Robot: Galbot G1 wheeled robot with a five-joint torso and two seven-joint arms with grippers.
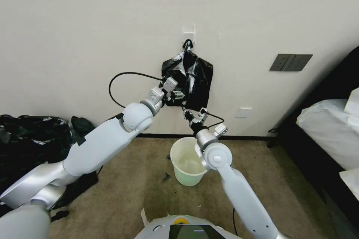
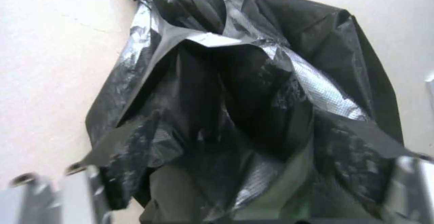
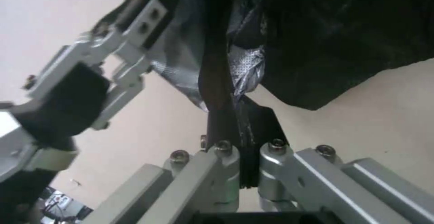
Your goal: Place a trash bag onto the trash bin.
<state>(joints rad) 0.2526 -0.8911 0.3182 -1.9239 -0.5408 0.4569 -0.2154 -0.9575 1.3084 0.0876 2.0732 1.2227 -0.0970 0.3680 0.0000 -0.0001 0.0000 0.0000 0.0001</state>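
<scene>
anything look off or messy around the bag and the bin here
Nothing damaged or spilled. The trash bag hangs crumpled from a wall hook, right gripper shut on its lower edge, left gripper at its side. The trash bin stands upright, unlined.

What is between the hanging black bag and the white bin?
In the head view, the right gripper, shut on the bag's bottom edge, sits above the bin; behind is bare wall.
</scene>
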